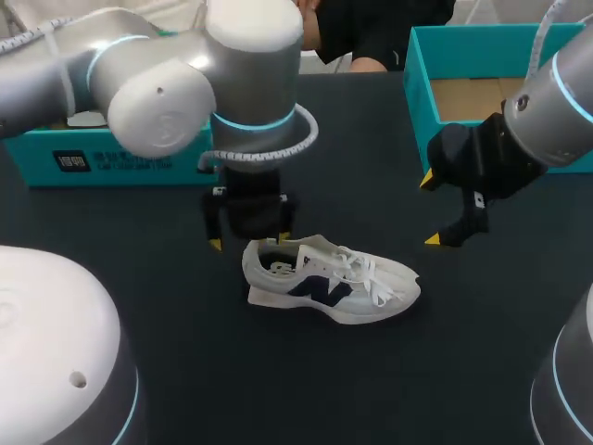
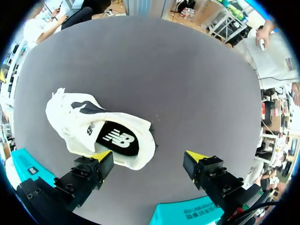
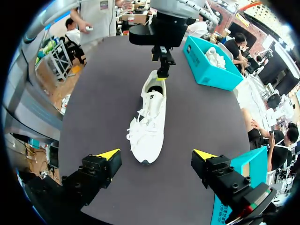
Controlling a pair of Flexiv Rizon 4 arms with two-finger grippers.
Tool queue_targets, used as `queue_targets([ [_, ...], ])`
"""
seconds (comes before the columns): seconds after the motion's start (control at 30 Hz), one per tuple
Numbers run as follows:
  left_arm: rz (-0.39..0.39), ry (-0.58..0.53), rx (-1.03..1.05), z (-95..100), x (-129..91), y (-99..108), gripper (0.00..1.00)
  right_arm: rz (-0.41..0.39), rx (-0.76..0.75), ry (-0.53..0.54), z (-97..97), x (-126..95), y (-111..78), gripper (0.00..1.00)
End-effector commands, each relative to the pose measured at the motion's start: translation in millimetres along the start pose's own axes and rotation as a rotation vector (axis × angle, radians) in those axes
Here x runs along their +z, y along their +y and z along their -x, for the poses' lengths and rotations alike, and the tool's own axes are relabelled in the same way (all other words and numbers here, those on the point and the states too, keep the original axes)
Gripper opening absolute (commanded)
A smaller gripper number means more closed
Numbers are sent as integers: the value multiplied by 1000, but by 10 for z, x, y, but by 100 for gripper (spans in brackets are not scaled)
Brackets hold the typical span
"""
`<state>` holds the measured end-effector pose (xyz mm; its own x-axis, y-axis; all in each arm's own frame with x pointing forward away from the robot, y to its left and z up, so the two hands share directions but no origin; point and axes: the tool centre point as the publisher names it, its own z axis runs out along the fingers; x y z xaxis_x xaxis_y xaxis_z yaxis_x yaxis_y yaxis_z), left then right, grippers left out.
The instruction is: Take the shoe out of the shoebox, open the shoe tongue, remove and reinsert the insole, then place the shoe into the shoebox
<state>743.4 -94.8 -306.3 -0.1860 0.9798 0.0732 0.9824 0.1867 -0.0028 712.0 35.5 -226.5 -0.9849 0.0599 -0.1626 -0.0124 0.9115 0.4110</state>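
The shoe (image 1: 329,283) stands midway between the bench's (image 1: 167,269) side edges, the left pincer (image 1: 248,241) wide at its heel and the right pincer (image 1: 429,210) wide beyond its toe, so, unheld, it may skid if nudged.

We see the scene evenly and brightly lit from above. The table (image 1: 482,343) is dark in the head view and paler grey in both wrist views, so shadows hardly show: only a thin soft one hugs the shoe (image 1: 329,283). The shoe's white upper nearly washes out, and our left arm (image 1: 157,93) carries soft highlights.
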Motion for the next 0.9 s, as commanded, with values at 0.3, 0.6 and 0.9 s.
queue_targets([
  [0.3,-256,-326,-223,-481,-211,38,100,-2,0,-1,-5,10,3,100],
  [0.6,-386,-349,-324,-516,-258,100,100,-2,0,-1,-5,10,3,100],
  [0.9,-559,-532,-658,-608,-232,83,100,-2,0,-1,-5,10,3,100],
])
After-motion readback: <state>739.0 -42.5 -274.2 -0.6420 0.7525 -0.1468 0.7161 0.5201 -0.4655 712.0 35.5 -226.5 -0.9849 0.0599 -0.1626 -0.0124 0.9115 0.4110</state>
